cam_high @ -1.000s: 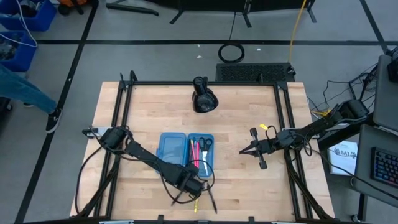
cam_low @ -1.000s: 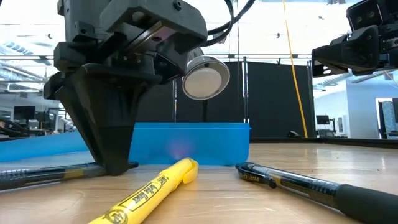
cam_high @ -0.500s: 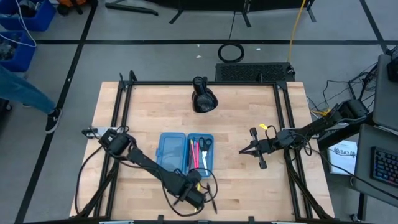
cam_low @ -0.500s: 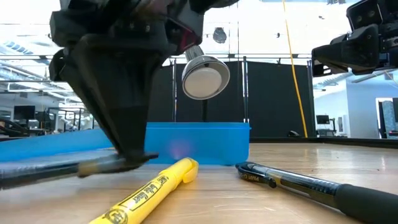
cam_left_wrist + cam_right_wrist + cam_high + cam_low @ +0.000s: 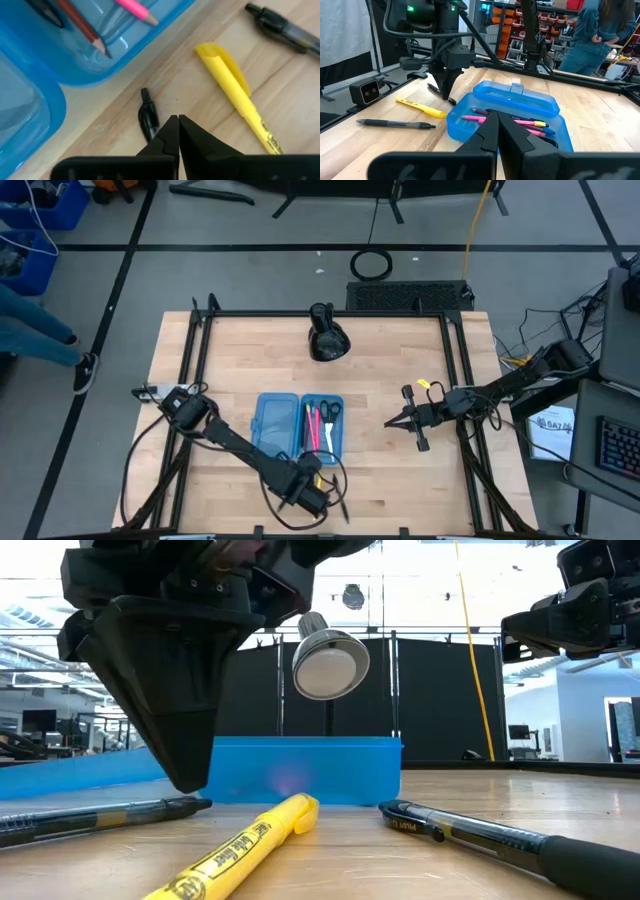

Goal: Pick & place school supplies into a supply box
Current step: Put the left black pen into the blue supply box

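The left end effector [image 5: 178, 119] hovers with its fingers pressed together and empty, just above a black pen [image 5: 148, 117] lying on the bench [image 5: 400, 380] beside the open blue supply box [image 5: 299, 424]. A yellow marker [image 5: 239, 94] and another black pen [image 5: 286, 28] lie nearby. The right end effector [image 5: 392, 423] waits closed, well apart, right of the box

From above we see the supply box [image 5: 299, 424] lying open on the counter [image 5: 240, 360], pens inside. The left gripper [image 5: 312, 498] sits just past its near edge; the right gripper [image 5: 392, 423] waits well apart.
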Controlling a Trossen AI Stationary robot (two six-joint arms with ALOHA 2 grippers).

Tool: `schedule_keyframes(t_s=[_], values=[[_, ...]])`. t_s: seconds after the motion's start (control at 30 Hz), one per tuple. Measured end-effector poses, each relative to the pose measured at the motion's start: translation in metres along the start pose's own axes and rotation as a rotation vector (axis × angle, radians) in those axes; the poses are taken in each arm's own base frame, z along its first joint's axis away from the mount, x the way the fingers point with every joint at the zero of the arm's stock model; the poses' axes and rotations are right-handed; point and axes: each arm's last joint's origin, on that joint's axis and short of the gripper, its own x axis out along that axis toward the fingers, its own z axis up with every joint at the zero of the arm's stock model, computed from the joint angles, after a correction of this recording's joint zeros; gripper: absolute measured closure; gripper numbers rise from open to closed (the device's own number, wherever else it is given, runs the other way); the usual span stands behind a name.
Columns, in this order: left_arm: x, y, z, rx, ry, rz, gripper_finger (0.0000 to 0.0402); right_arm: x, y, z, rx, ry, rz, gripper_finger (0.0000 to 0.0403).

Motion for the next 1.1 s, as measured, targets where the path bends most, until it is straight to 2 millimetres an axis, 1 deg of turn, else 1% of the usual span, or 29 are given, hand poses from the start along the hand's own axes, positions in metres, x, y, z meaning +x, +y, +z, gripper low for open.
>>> schedule_keyframes(t_s=[0.17,0.27,0.43,0.57,0.7,0.8,0.87,1.0,1.1], values=[[0.000,0.002,-0.001,0.006,0.062,0.007,0.0358,0.000,0.000,0.000,0.000,0.000,0.000,0.0403],[-0.001,0.006,-0.003,0.017,0.115,0.037,0.0333,0.000,0.000,0.000,0.000,0.000,0.000,0.0403],[0.000,0.009,-0.004,0.029,0.124,0.063,0.0291,0.000,0.000,0.000,0.000,0.000,0.000,0.0403],[0.000,0.008,-0.003,0.048,0.128,0.051,0.0271,0.000,0.000,0.000,0.000,0.000,0.000,0.0403],[0.007,0.006,-0.006,0.033,0.120,0.014,0.0271,0.000,0.000,0.000,0.000,0.001,0.000,0.0403],[0.018,0.012,-0.011,-0.011,0.120,0.009,0.0279,0.000,0.000,0.000,0.000,0.001,0.000,0.0403],[0.029,0.017,-0.014,-0.039,0.121,0.005,0.0286,0.000,0.000,0.000,0.000,0.000,0.000,0.0403],[0.043,0.023,-0.018,-0.050,0.136,-0.037,0.0306,0.000,0.000,0.000,0.000,0.001,0.000,0.0403],[0.046,0.025,-0.019,-0.036,0.134,-0.038,0.0334,0.000,0.000,0.000,0.000,0.001,0.000,0.0403]])
